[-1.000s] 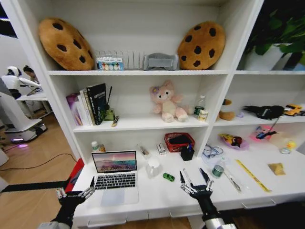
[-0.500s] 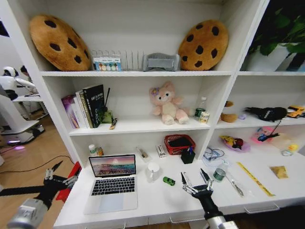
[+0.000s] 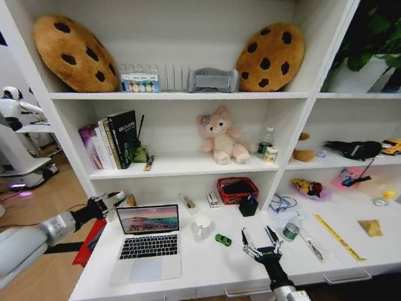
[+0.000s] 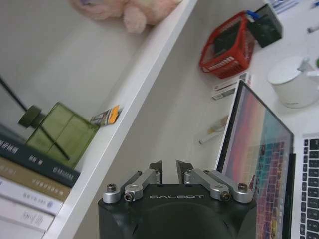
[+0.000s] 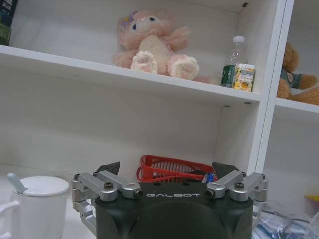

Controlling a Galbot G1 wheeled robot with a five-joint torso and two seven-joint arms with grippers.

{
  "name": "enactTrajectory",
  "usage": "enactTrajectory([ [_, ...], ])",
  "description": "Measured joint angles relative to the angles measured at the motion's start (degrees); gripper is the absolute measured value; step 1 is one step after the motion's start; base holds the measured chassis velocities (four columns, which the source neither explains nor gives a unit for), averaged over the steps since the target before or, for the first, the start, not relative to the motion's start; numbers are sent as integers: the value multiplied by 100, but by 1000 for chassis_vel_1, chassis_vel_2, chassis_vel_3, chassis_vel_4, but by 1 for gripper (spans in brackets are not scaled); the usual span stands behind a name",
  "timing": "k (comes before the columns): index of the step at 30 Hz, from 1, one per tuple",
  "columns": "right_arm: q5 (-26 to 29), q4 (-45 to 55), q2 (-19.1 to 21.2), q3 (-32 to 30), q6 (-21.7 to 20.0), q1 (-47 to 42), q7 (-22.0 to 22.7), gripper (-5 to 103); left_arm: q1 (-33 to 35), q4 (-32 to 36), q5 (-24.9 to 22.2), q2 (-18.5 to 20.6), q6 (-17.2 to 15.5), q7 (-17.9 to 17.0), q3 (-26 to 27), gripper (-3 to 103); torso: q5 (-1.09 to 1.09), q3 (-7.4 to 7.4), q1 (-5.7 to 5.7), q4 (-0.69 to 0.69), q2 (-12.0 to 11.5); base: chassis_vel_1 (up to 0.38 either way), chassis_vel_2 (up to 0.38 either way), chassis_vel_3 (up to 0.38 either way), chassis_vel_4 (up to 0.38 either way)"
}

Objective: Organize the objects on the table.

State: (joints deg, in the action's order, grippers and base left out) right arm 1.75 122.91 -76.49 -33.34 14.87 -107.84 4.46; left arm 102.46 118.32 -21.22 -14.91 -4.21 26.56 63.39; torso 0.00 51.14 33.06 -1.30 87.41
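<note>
Left gripper [image 3: 110, 202] now beside laptop [image 3: 149, 240] lid (jaws nearly together); right gripper [image 3: 261, 243] jaws spread.

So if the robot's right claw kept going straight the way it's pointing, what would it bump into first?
Probably the red basket. The right gripper hangs open over the table, aimed at the back wall, and the basket sits centred between its fingertips in the wrist view. Depth is unclear.
</note>
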Motion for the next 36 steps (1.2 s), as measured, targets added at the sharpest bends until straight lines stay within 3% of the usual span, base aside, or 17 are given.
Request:
enactTrajectory([
  [5, 2, -134, -28, -5, 0, 51, -2, 100, -65, -296, -112, 616, 140, 512, 7, 3, -1, 0, 0, 1, 0, 0, 0, 0, 0],
  [9, 4, -249, -30, -17, 6, 107, -5, 100, -18, -618, -246, 1247, 241, 746, 37, 0, 0, -1, -1, 0, 0, 0, 0, 0, 0],
  [11, 8, -282, -25, -17, 8, 135, -6, 100, 39, -761, -296, 1499, 258, 746, 64, 0, 2, 0, -1, 0, 1, 0, 0, 0, 0],
  [14, 9, -291, -23, -16, 8, 144, -7, 100, 66, -799, -309, 1569, 262, 744, 73, 0, 2, -1, -1, -1, 1, 0, 0, 0, 0],
  [17, 13, -342, -4, 5, 8, 181, -10, 100, 263, -980, -318, 1964, 264, 715, 122, 0, 1, -1, -1, 0, 1, 0, 0, 0, 0],
  [30, 27, -439, -19, -22, 77, 224, -17, 100, 816, -1297, -238, 2663, 365, 849, 283, 0, 1, -1, -1, 0, 1, 0, 0, 0, 0],
  [36, 68, -524, -70, -66, 183, 245, -29, 100, 1214, -1527, -458, 3215, 471, 808, 481, 0, -1, -1, -1, 2, 1, 0, 0, 0, 0],
])
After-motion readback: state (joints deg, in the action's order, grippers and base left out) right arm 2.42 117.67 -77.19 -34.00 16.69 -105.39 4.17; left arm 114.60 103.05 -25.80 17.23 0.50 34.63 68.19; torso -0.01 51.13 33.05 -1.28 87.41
